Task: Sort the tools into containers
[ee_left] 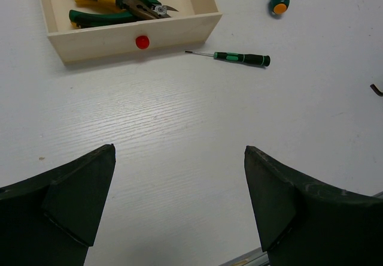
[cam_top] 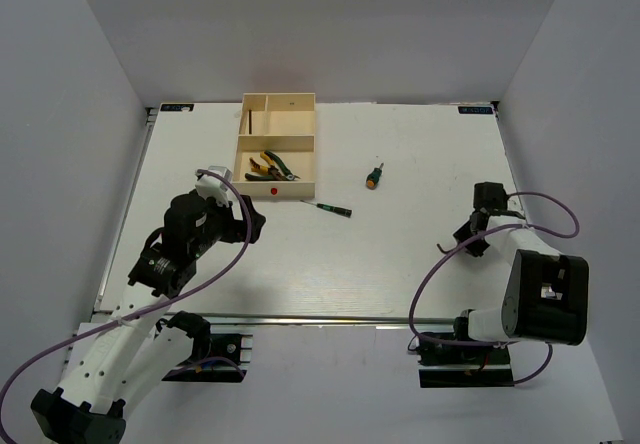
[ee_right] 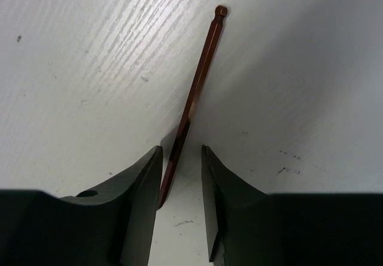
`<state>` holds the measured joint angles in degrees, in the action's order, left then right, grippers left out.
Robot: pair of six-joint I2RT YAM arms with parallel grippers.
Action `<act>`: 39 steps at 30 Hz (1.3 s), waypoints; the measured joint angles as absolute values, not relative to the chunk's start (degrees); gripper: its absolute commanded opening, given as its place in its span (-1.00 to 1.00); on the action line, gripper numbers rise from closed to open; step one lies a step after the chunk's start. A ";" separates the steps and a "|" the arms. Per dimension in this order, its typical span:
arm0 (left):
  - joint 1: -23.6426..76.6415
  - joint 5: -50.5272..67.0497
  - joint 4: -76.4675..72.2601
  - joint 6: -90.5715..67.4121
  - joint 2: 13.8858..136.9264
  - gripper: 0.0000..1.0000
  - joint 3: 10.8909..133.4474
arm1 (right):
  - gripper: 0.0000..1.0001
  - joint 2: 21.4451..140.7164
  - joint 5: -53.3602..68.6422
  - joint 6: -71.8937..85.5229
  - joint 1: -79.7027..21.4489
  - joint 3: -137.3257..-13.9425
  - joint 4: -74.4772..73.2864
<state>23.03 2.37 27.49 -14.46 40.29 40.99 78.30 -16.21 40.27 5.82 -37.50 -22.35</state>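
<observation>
The cream tray [cam_top: 300,195] stands at the back, left of middle, with a red dot on its front rim. Yellow-handled and green-handled pliers [cam_top: 270,167] lie in its large near compartment. They also show in the left wrist view [ee_left: 114,2]. A thin green screwdriver [cam_top: 333,207] lies just right of the tray, and a stubby one [cam_top: 374,175] lies farther right. My right gripper [ee_right: 181,152] is low on the table with its jaws narrowly apart around a dark hex key [ee_right: 200,80]. The key lies against the left finger, with a gap to the right finger. My left gripper [ee_left: 179,212] is open and empty, near the tray's front.
Of the tray's two smaller back compartments [cam_top: 280,114], the left one holds a thin dark stick and the right one looks empty. The table's metal front rail [cam_top: 330,319] runs across near the arm bases. White walls close in the left, right and back sides. The hex key's tip [ee_left: 376,89] shows at the right edge of the left wrist view.
</observation>
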 measured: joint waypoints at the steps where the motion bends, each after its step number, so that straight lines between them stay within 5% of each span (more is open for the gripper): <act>1: 23.00 2.37 27.49 -14.46 40.29 0.96 40.99 | -0.31 78.43 -16.03 40.01 6.15 -37.50 -22.02; 26: 23.00 2.39 27.88 -14.44 40.91 0.96 40.99 | -0.63 84.03 -12.23 36.40 8.99 -40.29 -14.66; 39: 23.00 2.37 27.90 -14.46 41.56 0.96 40.99 | -0.53 86.83 -10.72 33.69 9.04 -43.33 -17.30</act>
